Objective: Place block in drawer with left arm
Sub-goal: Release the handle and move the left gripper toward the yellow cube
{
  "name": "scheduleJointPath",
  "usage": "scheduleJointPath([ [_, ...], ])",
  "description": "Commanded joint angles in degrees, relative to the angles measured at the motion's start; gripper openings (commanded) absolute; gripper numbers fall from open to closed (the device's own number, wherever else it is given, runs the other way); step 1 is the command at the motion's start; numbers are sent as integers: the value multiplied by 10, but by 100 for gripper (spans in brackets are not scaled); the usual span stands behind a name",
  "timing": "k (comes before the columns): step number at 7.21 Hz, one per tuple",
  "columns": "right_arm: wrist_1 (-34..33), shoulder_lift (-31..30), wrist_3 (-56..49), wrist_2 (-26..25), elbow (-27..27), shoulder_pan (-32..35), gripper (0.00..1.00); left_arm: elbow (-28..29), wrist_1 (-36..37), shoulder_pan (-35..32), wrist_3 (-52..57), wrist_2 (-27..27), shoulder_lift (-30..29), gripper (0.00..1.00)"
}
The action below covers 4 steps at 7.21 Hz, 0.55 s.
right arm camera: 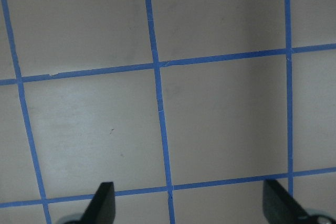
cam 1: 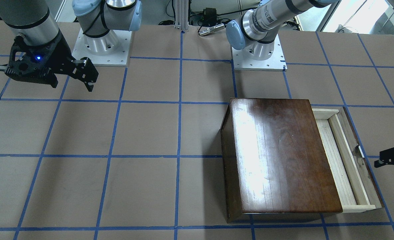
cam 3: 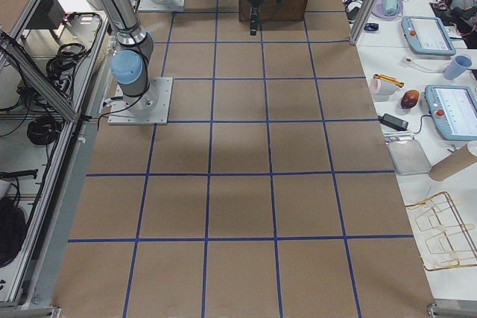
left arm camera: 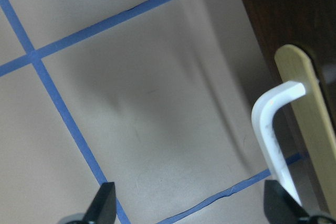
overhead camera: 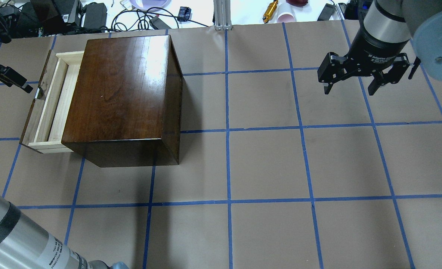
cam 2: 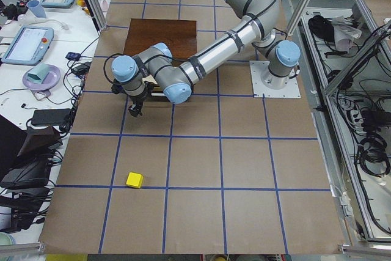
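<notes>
The drawer (overhead camera: 52,108) stands drawn partway out of the dark wooden box (overhead camera: 123,93), with its pale tray showing and no block in it, so the opening looks done and the step in hand is fetching the block. The left pincer (left arm camera: 191,208) hangs just off the drawer's dark front, close to the white bent handle (left arm camera: 273,129) but not touching it. Its wrist view shows both fingertips (left arm camera: 107,203) spread wide, with only bare surface (left arm camera: 147,103) between them, so it grips nothing. The block (cam 2: 134,180) lies on the surface well apart from the drawer, out beyond the drawer's front on the side away from the box. In the overhead view only a yellow sliver shows at the frame's edge. The next move probably calls for the left arm (cam 2: 201,65) to swing away from the drawer's front until the pincer is above the block. It would then line the fingers up with two flat faces, come down around the cube and close, before carrying it back over the open tray. The drawer is only partly out, so the drop would have to land in the narrow strip of tray clear of the box top. The right pincer (overhead camera: 349,89) hangs far from the drawer, beyond the box, also spread wide with nothing in it, and seems to have no part here.
</notes>
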Motion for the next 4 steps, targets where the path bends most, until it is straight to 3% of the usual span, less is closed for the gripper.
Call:
scheduleJointPath([
  [1,0,0,0,0,0,0,100,29,12,39,-1,2,-10,100],
  [3,0,0,0,0,0,0,100,55,41,63,-2,2,-30,100],
  [4,0,0,0,0,0,-1,100,61,96,79,-1,2,-51,100],
])
